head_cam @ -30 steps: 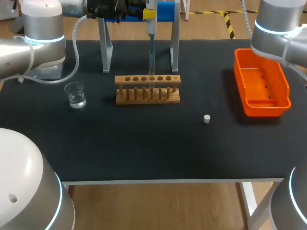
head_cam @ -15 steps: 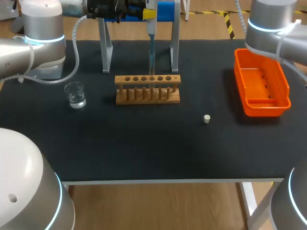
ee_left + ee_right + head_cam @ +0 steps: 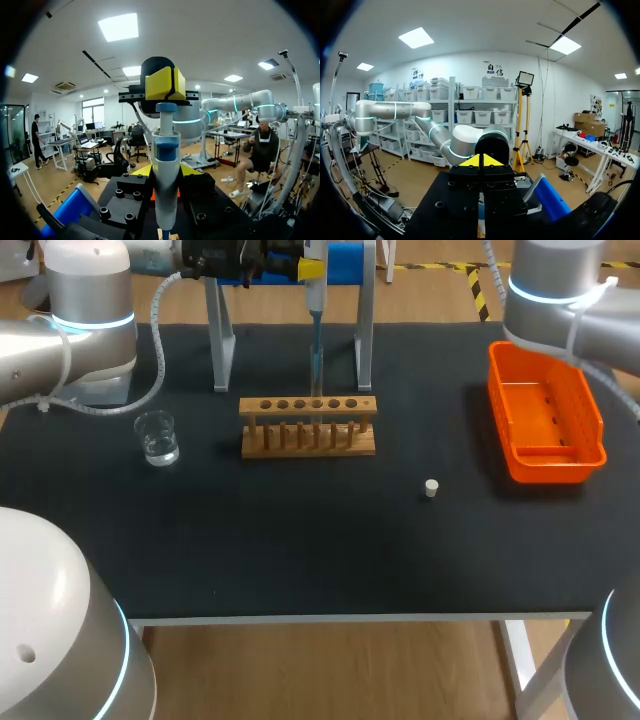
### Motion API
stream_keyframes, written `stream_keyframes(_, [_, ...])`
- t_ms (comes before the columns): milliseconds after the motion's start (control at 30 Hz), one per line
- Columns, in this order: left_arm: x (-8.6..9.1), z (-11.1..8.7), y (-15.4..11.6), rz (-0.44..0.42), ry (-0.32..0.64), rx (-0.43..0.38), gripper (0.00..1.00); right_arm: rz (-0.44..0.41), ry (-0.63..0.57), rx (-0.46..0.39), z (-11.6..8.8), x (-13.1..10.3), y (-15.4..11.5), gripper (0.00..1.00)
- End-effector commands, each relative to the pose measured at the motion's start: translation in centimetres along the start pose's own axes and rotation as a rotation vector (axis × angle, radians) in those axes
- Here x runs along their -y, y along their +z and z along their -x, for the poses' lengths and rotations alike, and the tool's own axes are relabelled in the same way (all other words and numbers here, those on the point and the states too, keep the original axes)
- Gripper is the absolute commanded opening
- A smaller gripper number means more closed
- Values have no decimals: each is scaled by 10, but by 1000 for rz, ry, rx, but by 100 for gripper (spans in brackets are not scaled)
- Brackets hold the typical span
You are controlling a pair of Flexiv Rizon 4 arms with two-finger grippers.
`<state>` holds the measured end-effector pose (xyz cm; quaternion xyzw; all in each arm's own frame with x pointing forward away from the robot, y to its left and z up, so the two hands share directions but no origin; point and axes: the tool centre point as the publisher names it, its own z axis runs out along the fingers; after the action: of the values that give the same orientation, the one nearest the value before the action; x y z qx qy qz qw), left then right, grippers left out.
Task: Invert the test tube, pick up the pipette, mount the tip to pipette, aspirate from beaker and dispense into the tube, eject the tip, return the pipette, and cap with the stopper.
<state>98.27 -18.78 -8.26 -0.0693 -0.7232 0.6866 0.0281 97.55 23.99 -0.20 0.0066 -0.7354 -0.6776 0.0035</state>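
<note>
Two grippers are accounted for: the left gripper [image 3: 165,84] is clamped on the pipette [image 3: 166,165], and the right gripper [image 3: 480,161], seen only from the two wrists, is pressed shut on nothing. The pipette tip [image 3: 316,350] is lined up over the test tube [image 3: 317,426] in the wooden rack [image 3: 308,443], so dispensing is judged the step in hand. The pipette should be kept plumb and the plunger pressed slowly, so that nothing is spilt. The stand legs [image 3: 365,340] flank the pipette closely; a straight lift is advised before any sideways travel. Open table [image 3: 300,560] is found toward the orange bin [image 3: 597,425], with the stopper [image 3: 431,488] between and the beaker [image 3: 157,437] well apart.
</note>
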Motion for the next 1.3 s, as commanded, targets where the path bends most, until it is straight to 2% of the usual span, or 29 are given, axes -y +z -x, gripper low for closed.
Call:
stream_keyframes(33, [1,0,-1,2,-1,-2,0,-3,2,-5,4,2,2,0])
stream_keyframes(1300, [1,0,-1,2,-1,-2,0,-26,29,-4,0,23,4,0])
